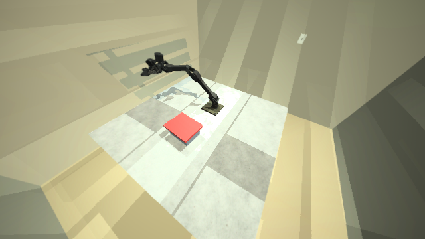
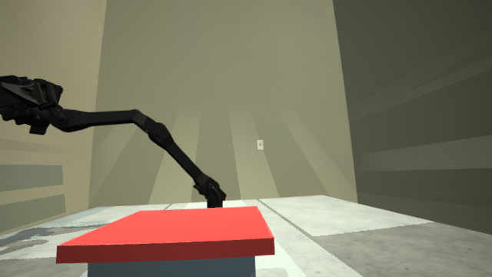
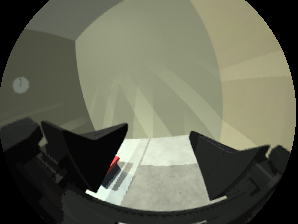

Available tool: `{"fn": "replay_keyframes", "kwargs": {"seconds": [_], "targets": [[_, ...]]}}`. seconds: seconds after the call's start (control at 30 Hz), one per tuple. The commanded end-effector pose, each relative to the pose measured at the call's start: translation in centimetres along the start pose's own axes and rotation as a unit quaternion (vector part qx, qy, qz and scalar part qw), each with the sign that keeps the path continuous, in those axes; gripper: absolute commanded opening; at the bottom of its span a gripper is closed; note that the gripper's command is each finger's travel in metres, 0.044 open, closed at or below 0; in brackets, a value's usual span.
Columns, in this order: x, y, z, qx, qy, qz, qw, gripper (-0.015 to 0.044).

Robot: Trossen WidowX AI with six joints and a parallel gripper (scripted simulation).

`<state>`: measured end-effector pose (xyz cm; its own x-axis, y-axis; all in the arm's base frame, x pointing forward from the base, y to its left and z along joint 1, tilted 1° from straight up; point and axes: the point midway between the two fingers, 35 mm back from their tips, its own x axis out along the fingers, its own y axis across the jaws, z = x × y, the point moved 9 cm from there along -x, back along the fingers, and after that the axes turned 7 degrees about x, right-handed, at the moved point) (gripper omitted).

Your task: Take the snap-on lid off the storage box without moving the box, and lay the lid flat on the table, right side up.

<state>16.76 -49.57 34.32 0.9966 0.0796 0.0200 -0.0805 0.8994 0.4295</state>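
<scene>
The red square lid sits on top of the blue-grey storage box and overhangs its sides. The box stands on the table. In the wrist view, only a small part of lid and box shows, beside the left finger, which hides the rest. My gripper is open, with nothing between its fingers. In the top view it is held high over the table's left back side, well away from the lid and not touching it.
The arm's base plate stands on the table behind the box. The arm reaches up and left from it. Walls rise beyond the table, one with a small white plate on it.
</scene>
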Motion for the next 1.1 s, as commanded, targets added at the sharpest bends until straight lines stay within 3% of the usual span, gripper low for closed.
{"fn": "replay_keyframes", "kwargs": {"seconds": [0.0, 0.17, 0.37, 0.57, 0.8, 1.07], "targets": [[0.3, 0.2, 0.0, 0.005, 0.000, -0.001, 1.000, 0.0374], [6.5, 5.4, -0.4, 0.136, -0.006, -0.018, 0.991, 0.0242], [11.0, 11.0, -2.1, 0.253, -0.002, -0.044, 0.967, 0.0235], [15.1, 20.4, -6.8, 0.405, 0.019, -0.104, 0.908, 0.0235], [15.2, 28.2, -12.6, 0.505, 0.041, -0.179, 0.843, 0.0235], [11.6, 34.8, -20.4, 0.571, 0.057, -0.281, 0.769, 0.0235]]}}
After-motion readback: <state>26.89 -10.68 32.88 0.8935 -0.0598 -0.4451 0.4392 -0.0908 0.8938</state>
